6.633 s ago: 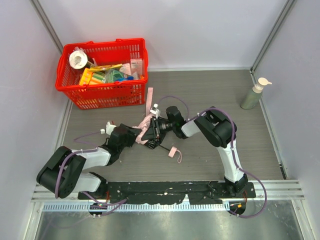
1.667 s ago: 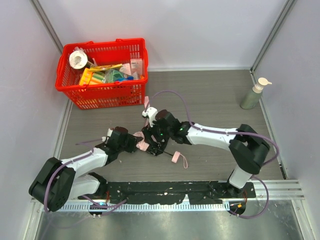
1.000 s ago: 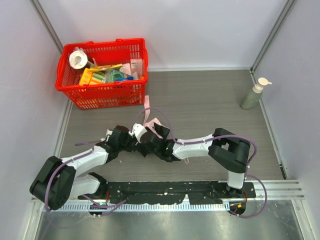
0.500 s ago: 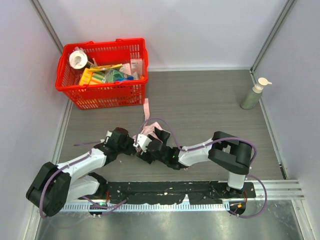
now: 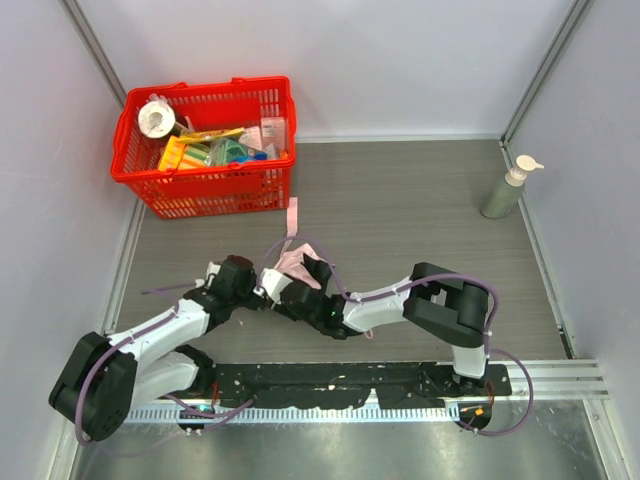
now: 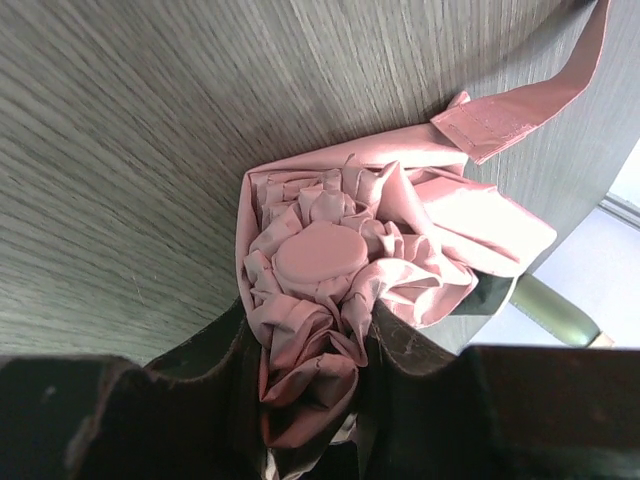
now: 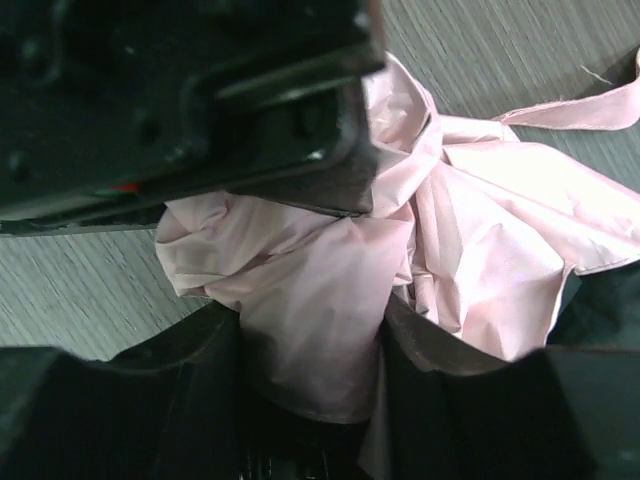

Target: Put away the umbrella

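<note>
The pale pink umbrella (image 5: 297, 262) lies bunched on the grey floor between the two arms, with its fabric tie strap (image 5: 291, 214) trailing towards the basket. My left gripper (image 5: 256, 292) is shut on the gathered fabric just below the umbrella's round pink top cap (image 6: 320, 252); the folds fill the gap between its jaws (image 6: 310, 370). My right gripper (image 5: 283, 296) is closing on a fold of the same fabric (image 7: 310, 340), right against the left gripper's black body (image 7: 180, 90). The shaft and the handle are hidden under the arms.
A red plastic basket (image 5: 140, 178) full of small goods stands at the back left. A green pump bottle (image 5: 505, 188) stands at the right by the wall. Both arms lie low and stretched across the near middle of the floor.
The right arm has swung down and to the left until its gripper meets the left gripper. The umbrella bundle has stayed in about the same place. The handle and most of the wrist strap have gone out of sight.
</note>
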You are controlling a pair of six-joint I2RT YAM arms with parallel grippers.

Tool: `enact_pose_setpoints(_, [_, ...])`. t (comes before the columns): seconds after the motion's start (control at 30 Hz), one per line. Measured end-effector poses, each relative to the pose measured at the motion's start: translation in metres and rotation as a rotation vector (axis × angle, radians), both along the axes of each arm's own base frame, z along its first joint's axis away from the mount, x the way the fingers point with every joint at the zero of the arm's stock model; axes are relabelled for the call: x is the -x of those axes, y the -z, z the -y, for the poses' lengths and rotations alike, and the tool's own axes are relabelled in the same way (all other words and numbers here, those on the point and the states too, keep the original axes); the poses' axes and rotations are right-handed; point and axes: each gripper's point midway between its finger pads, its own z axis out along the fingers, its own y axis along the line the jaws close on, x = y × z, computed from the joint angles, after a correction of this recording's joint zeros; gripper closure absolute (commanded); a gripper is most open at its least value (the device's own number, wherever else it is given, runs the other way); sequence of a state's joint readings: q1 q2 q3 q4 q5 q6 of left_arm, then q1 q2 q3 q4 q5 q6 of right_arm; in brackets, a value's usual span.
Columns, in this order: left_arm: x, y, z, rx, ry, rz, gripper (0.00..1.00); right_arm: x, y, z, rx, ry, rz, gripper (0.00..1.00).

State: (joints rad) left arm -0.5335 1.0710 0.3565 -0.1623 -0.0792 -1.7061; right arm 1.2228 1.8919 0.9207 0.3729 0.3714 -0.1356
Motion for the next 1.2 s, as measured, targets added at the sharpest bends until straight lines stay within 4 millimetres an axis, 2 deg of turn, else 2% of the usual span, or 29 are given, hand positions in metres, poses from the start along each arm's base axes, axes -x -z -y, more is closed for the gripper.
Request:
enact_pose_setpoints(0.03, [-0.001,0.000,-0.001,-0.004,-0.004,0.004,1.00,-0.001,0.001,-0.001,0.013,-0.002,0.010,0.85])
enact_pose_setpoints(0.07, [-0.002,0.000,-0.002,-0.009,-0.002,0.009,1.00,0.000,0.001,-0.002,0.023,-0.012,0.019,0.95])
enact_pose_setpoints(0.13, [-0.003,-0.002,-0.001,-0.013,0.007,0.023,0.94,0.001,0.001,-0.002,0.042,-0.031,0.033,0.99])
enact_pose_setpoints(0.27, [-0.004,-0.002,-0.001,-0.024,0.019,0.033,0.57,0.002,0.003,-0.003,0.012,-0.046,-0.017,0.99])
enact_pose_setpoints(0.33, [-0.004,-0.003,-0.001,-0.032,0.036,0.053,0.43,0.003,0.005,-0.002,-0.019,-0.064,-0.061,0.99])
enact_pose_setpoints(0.37, [-0.003,-0.004,-0.001,-0.033,0.044,0.067,0.22,0.003,0.006,-0.002,-0.045,-0.068,-0.089,0.99])
enact_pose_setpoints(0.43, [-0.002,-0.005,-0.004,-0.045,0.065,0.107,0.01,0.002,0.006,0.000,-0.101,-0.075,-0.150,0.99])
enact_pose_setpoints(0.63, [-0.003,-0.022,-0.006,-0.075,0.125,0.237,0.00,-0.001,0.003,0.006,-0.273,-0.114,-0.363,0.99])
enact_pose_setpoints(0.8, [-0.003,-0.016,-0.005,-0.103,0.169,0.258,0.00,0.004,-0.001,0.011,-0.371,-0.159,-0.548,0.99])
enact_pose_setpoints(1.2, [-0.028,-0.014,0.023,-0.061,0.232,0.294,0.00,0.000,-0.007,0.014,-0.598,-0.155,-0.966,0.99])
